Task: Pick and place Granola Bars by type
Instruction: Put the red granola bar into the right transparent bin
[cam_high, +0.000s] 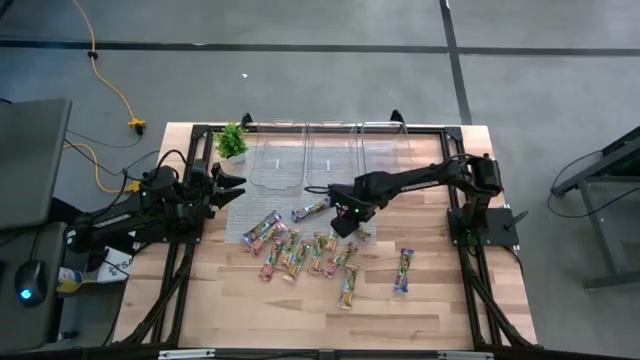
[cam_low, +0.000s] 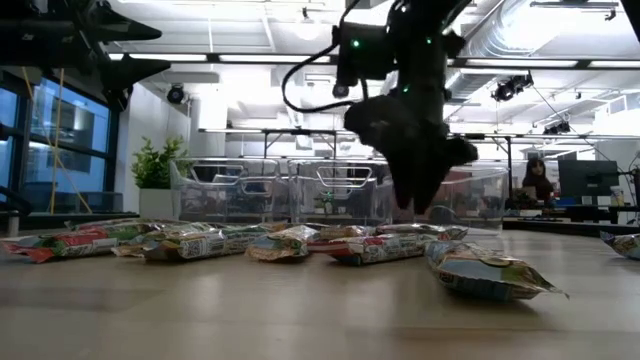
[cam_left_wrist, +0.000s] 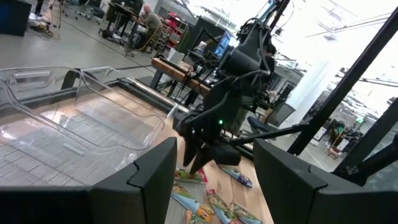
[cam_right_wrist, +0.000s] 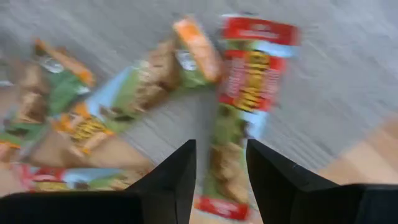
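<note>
3 clear bins (cam_high: 325, 155) behind scattered Granola Bars (cam_high: 300, 250); right gripper (cam_high: 345, 222) jaws partly open.

Wooden table (cam_high: 440, 300): granola bars (cam_high: 300, 250), bins (cam_high: 330, 155), plant (cam_high: 232, 140)

Clear bins (cam_high: 325, 152) along table's (cam_high: 440, 300) far edge; plant (cam_high: 232, 140) beside.

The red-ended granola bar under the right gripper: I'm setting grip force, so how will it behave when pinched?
The red-ended granola bar looks flat and thin, so probably light. Its glossy wrapper may slip or crinkle between the right gripper's fingers. Lying flat on the table, it should slide rather than roll if nudged.
</note>
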